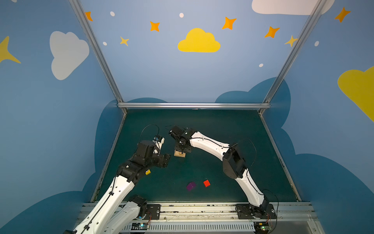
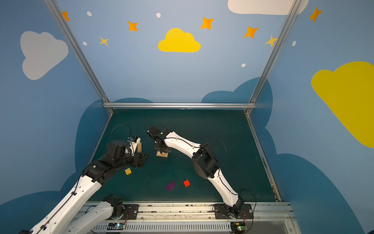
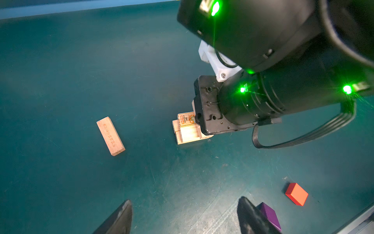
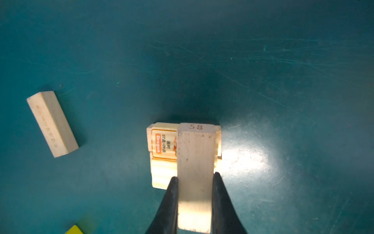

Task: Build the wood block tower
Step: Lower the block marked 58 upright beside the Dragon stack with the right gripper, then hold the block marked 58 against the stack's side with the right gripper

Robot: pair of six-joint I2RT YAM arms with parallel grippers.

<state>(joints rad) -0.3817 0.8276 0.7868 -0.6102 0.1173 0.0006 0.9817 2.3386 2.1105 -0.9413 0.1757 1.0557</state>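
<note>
The tower (image 4: 163,176) — a low stack of planks on the green surface (image 4: 283,81) — sits under a plank (image 4: 195,154) pinched by the right end effector (image 4: 195,176). A loose plank (image 3: 110,135) lies nearby, apart — the left end effector (image 3: 184,214) hangs spread.

printed plank (image 4: 162,144) — "dragon" | held plank (image 4: 195,162) end — "58"

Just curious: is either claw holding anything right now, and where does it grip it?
The right claw pinches a pale wooden plank by its long sides. The left claw is open, empty.
</note>
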